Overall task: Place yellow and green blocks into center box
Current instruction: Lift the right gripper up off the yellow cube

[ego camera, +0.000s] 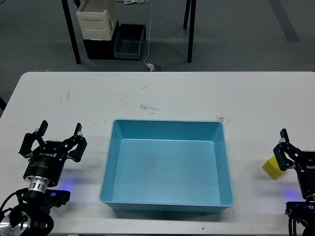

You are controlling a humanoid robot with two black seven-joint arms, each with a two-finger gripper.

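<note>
Near edge of the white flat-topped desk [74, 98]: the left black two-finger gripper [60, 132] stands over the near-left corner area, its fingers spread wide with nothing between them. The right black two-finger gripper [284, 147] enters at the near-right edge and is partly cut off by the frame; its finger state cannot be determined. The small bright yellow cube [270, 168] rests on the desk just beside that gripper, at the right edge; contact cannot be confirmed. The dark green cube is not seen.

Centre of desk: the large shallow light-blue plastic tray [106, 167], sloped walls, flat bottom, sits square to the near edge, between the grippers.

Beyond the far edge, on the floor: a cream-white container [96, 22] on a small dark grey bin [129, 42].
</note>
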